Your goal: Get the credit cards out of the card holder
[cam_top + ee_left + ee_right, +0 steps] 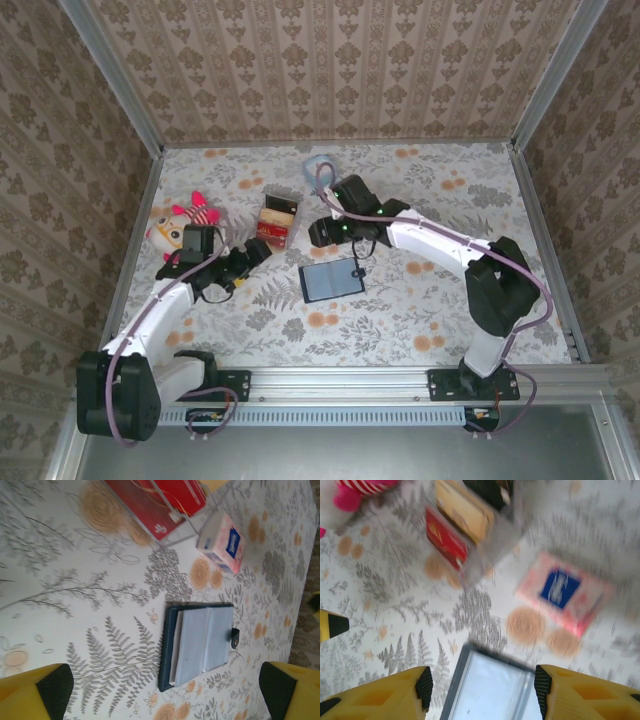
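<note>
I've got the right gripper [482, 680] spread wide over the far edge of the card holder [332, 280]. It lies open mid-table [430, 330], long axis left-right. Blurry view, so that's a rough read. The left gripper [165, 690], also spread, sits farther off.

— What do the arms look like?
— The left arm [165, 298] and right arm [432, 238] both have smooth white shells between bulky black joints. They sit on black bases [118, 392] at the bottom of the frame.
— Any wiring?
— A mauve cable [549, 298] runs along each arm and loops out near its base. Small green lights [345, 190] glow on the right arm's black wrist.
— And the fingers?
— In the wrist views the fingers [20, 700] are yellow, with black pads [424, 687] on their inner faces.
</note>
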`<state>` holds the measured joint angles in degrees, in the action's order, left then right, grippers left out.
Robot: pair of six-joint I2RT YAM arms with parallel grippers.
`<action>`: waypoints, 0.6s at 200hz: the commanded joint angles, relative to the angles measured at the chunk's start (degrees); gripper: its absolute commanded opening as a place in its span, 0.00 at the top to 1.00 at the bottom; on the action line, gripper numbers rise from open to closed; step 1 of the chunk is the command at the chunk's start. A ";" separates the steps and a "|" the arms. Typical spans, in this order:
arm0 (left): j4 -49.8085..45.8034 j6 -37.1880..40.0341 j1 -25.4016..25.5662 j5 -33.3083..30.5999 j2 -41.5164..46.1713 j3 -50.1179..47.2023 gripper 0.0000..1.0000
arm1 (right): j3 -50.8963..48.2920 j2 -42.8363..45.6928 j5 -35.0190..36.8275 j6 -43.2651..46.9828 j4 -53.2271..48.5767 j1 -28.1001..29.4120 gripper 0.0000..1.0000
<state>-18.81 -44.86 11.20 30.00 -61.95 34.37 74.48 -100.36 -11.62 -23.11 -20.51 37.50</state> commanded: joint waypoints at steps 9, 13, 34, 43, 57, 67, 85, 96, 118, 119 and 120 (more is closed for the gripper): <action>3.40 -2.61 5.03 -0.50 -1.91 1.67 0.05 | -8.85 2.78 -3.10 -14.90 3.08 0.24 0.41; 3.55 -2.82 5.80 -0.84 -2.21 1.87 0.06 | -9.73 2.94 -2.99 -15.75 3.47 0.36 0.41; 4.29 -3.60 9.65 -2.58 -4.17 2.77 0.10 | -13.24 3.26 -2.29 -19.32 4.33 0.75 0.42; 4.76 -3.89 10.90 -2.92 -5.55 3.17 0.14 | -13.97 3.15 -1.65 -20.29 4.28 0.91 0.43; 5.54 -4.23 12.74 -2.97 -7.83 3.97 0.22 | -14.60 2.69 -0.92 -21.20 3.94 1.09 0.45; 6.17 -4.48 13.86 -3.02 -9.67 4.59 0.29 | -14.79 2.37 -0.78 -21.68 3.94 1.13 0.46; 7.17 -4.97 16.32 -3.52 -12.75 5.75 0.41 | -14.75 1.54 -0.86 -21.89 4.04 1.17 0.48; 7.24 -4.89 17.60 -3.96 -14.56 6.68 0.47 | -14.46 0.99 -0.78 -21.83 3.91 1.18 0.50; 7.38 -5.24 19.72 -4.88 -17.94 8.28 0.57 | -13.88 -0.04 -0.62 -21.80 3.79 1.13 0.53; 7.38 -5.24 19.82 -4.92 -18.11 8.36 0.57 | -13.86 -0.12 -0.61 -21.80 3.80 1.15 0.54; 7.43 -5.28 19.91 -4.93 -18.25 8.44 0.58 | -13.85 -0.15 -0.61 -21.80 3.72 1.12 0.54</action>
<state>-12.71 -49.84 29.28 26.59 -77.67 39.90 60.03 -99.79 -12.82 -43.55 -16.84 38.30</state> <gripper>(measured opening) 0.456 0.486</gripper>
